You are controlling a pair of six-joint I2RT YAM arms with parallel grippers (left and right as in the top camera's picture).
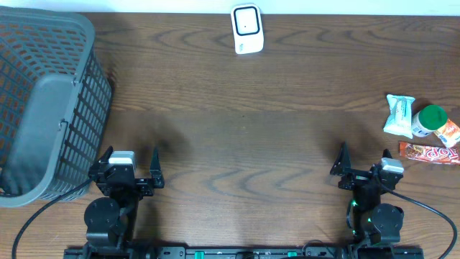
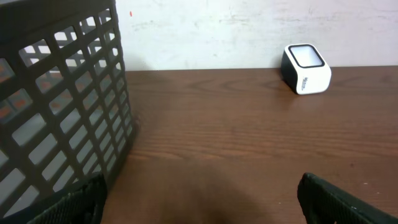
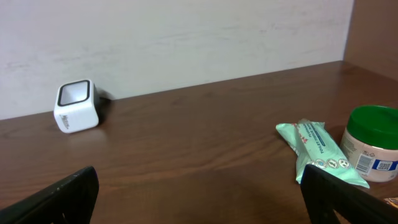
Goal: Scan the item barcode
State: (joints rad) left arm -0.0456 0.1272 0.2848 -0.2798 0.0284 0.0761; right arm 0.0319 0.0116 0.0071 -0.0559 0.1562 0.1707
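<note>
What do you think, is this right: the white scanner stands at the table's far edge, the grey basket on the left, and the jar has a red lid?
No: the jar has a green lid, not red, as the right wrist view shows. The white scanner at the far edge and the grey basket on the left are correct.

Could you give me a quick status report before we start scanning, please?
Left gripper open, empty, near basket. Right gripper open, empty. Packet, jar and wrapper untouched at right; scanner at far edge. Nothing between them.
</note>
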